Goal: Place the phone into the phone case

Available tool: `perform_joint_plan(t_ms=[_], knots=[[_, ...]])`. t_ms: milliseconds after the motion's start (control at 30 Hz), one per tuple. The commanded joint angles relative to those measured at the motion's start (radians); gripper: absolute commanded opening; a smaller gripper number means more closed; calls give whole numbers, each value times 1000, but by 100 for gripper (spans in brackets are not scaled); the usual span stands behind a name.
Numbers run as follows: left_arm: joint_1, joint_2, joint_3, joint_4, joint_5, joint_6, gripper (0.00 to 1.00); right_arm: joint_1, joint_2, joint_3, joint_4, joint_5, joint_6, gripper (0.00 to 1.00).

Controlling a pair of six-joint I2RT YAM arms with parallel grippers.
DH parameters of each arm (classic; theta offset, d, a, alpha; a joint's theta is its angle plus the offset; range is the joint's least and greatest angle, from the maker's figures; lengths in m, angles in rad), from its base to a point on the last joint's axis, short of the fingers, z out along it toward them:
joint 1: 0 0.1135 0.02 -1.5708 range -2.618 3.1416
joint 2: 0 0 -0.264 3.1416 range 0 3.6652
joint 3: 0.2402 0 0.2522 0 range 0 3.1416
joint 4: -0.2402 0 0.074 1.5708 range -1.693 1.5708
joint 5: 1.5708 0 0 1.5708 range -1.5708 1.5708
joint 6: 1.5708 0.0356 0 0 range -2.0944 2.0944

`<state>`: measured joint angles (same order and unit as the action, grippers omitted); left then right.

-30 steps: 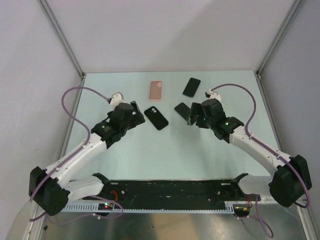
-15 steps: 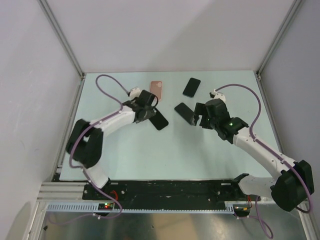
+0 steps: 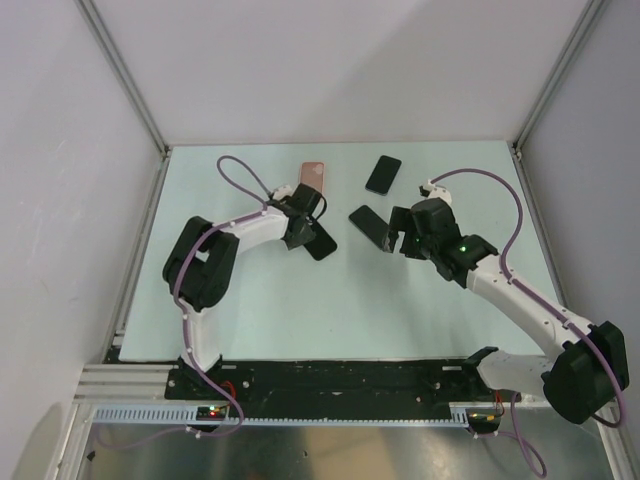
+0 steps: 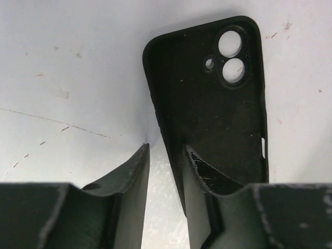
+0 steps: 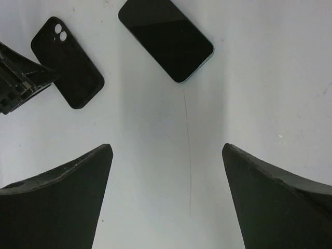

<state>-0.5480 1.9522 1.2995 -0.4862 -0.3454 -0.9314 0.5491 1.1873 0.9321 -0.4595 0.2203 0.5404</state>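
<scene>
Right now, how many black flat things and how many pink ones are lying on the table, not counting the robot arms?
Black: 3 (black phone case, phone, far black slab)
Pink: 1 (pink case)
Total: 4

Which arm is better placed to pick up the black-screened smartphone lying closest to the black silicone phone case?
Right. The right end effector, open, hovers just short of that black-screened smartphone, bare table between them. The left end effector is busy straddling one edge of the black silicone phone case.
</scene>
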Motion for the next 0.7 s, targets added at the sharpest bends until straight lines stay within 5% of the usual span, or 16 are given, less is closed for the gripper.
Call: perform_joint_plan(t_ms=[0, 200, 667], knots=[[7, 21, 32, 4, 21, -48, 31, -3, -4, 42, 5, -6, -11, 93], [4, -40, -53, 4, 52, -96, 2, -9, 21, 42, 50, -39, -23, 93], [-61, -453, -532, 4, 114, -236, 2, -76, 386, 121, 462, -304, -439, 99]])
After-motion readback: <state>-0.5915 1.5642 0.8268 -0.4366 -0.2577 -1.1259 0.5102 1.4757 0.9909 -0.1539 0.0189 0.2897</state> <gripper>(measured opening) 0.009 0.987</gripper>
